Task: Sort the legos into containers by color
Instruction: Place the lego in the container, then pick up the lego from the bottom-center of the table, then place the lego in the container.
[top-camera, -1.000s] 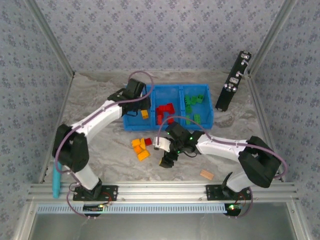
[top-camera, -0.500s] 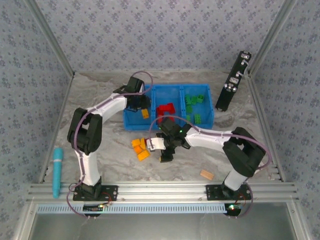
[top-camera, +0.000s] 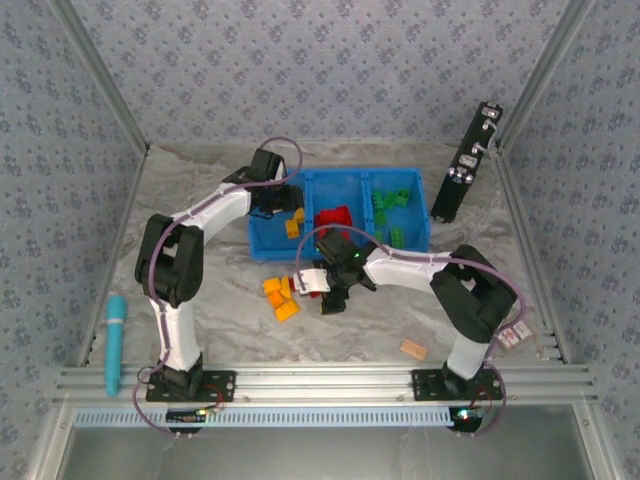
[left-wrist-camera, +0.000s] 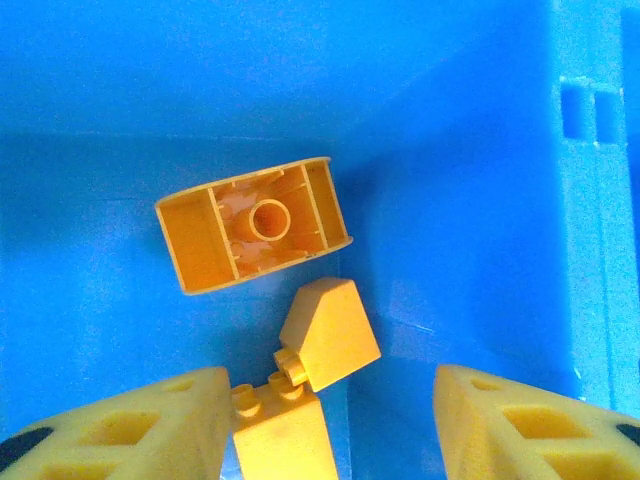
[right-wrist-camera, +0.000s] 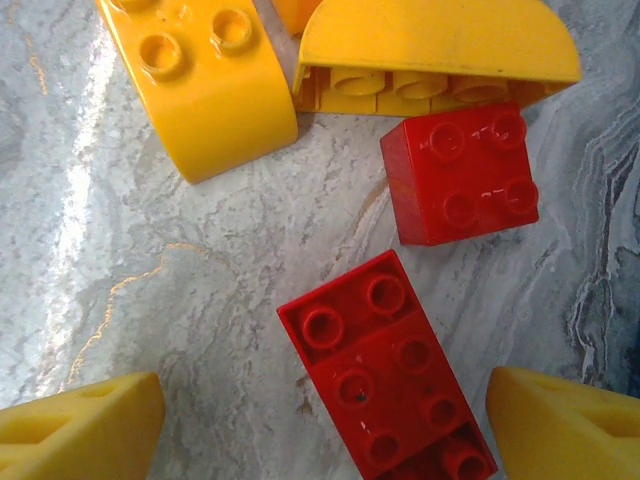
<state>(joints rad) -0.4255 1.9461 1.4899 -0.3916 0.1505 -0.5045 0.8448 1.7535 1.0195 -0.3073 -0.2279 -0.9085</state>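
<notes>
The blue tray (top-camera: 262, 247) has three compartments. My left gripper (top-camera: 283, 203) hangs open in its left compartment (left-wrist-camera: 470, 200), above three orange-yellow bricks: a hollow upturned one (left-wrist-camera: 253, 222), a sloped one (left-wrist-camera: 328, 332) and one (left-wrist-camera: 280, 435) beside my left finger. Red bricks (top-camera: 333, 218) fill the middle compartment and green ones (top-camera: 390, 205) the right. My right gripper (top-camera: 330, 298) is open low over the table, with a long red brick (right-wrist-camera: 385, 375) lying between its fingers. A square red brick (right-wrist-camera: 460, 175) and two rounded orange-yellow bricks (right-wrist-camera: 205, 80) lie just beyond.
Loose orange-yellow bricks (top-camera: 280, 297) lie on the table in front of the tray. A tan block (top-camera: 413, 349) sits near the front right, a teal cylinder (top-camera: 114, 342) at the front left, and a black device (top-camera: 466, 162) leans at the back right.
My left gripper has lowered and opened over the tray's left compartment. My right gripper has lowered and moved slightly away from the front edge, over the red bricks.
</notes>
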